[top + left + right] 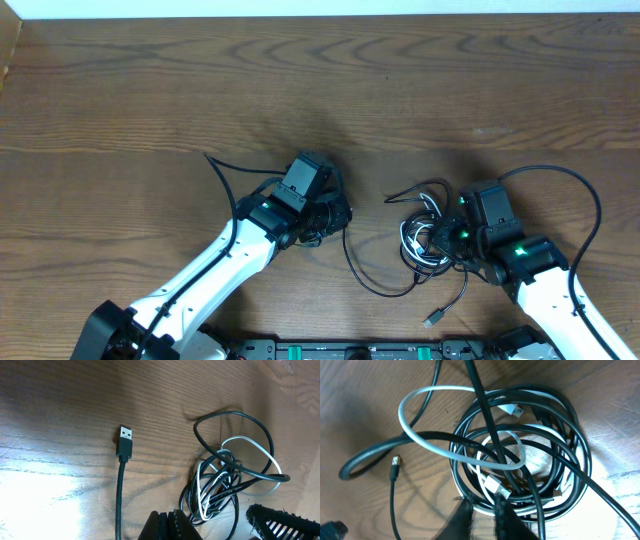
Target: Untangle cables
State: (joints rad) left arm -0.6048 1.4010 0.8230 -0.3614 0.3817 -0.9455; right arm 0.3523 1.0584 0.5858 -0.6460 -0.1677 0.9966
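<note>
The right gripper hovers above the tangled cables. The left gripper's point(166, 514) jaws are pressed together beside a black USB cable point(120, 490).

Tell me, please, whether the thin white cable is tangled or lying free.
Tangled: the thin white cable loops through the coiled thin black cables in one bundle.

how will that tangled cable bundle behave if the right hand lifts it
Probably floppy: the cable bundle lies in loose loops. Likely lifts as one clump, since the white cable threads through black loops. The free plug end may dangle and snag.
</note>
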